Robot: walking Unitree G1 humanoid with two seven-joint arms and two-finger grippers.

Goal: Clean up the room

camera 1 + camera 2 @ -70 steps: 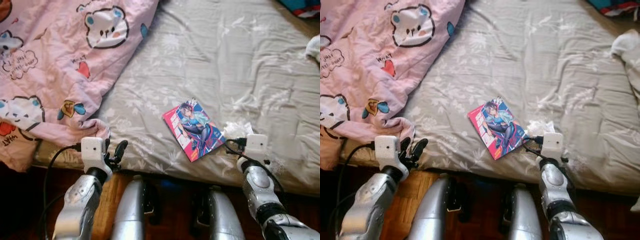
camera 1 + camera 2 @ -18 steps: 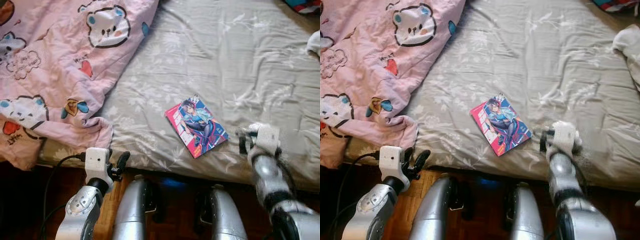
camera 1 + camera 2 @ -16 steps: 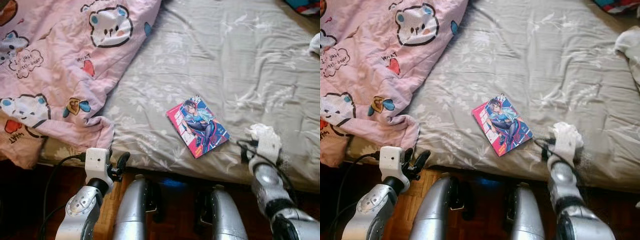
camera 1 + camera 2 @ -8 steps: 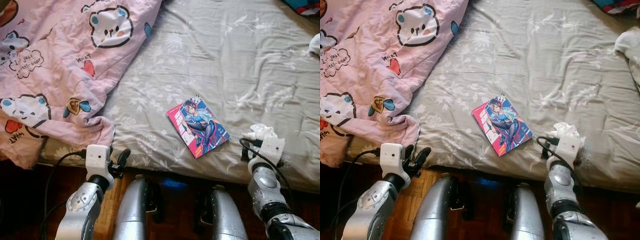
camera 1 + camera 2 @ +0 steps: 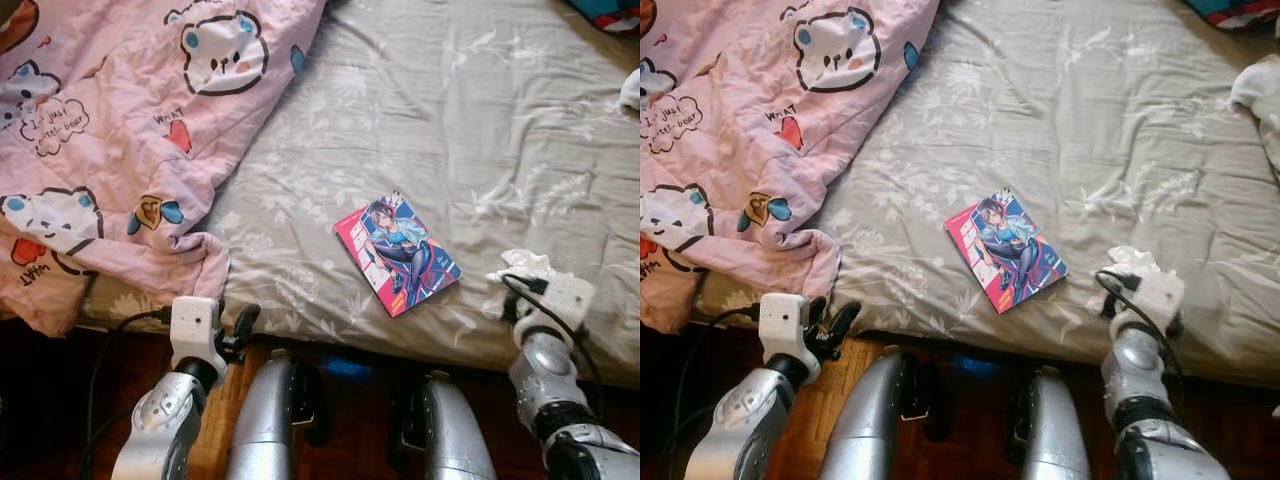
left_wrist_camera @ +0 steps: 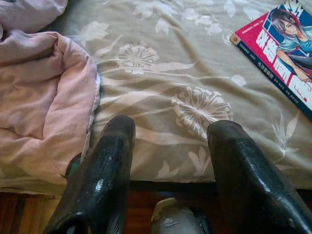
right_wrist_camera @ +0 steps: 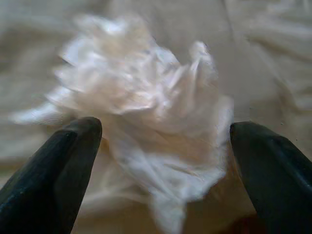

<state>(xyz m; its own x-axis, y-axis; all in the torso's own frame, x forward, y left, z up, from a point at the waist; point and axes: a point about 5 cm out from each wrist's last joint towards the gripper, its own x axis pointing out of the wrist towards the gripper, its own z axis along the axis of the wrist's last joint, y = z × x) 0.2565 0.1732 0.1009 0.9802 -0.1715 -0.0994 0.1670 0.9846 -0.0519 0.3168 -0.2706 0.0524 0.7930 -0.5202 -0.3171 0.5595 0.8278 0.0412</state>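
The soft cloth bedsheet (image 5: 480, 130) looks matt, the book (image 5: 396, 254) cover is shiny, and the tissue (image 7: 146, 107) is thin crumpled paper.

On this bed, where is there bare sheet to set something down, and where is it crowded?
The widest free patch is the grey floral bedsheet beyond the glossy pink-and-blue comic book, bordered on the left by the rumpled pink bear-print quilt. The near edge is crowded: the right end effector, open, straddles a crumpled white tissue beside the book.

A bedroom: grey floral bed (image 5: 480, 120), pink bear-print quilt (image 5: 110, 130), wood floor (image 5: 820, 400)
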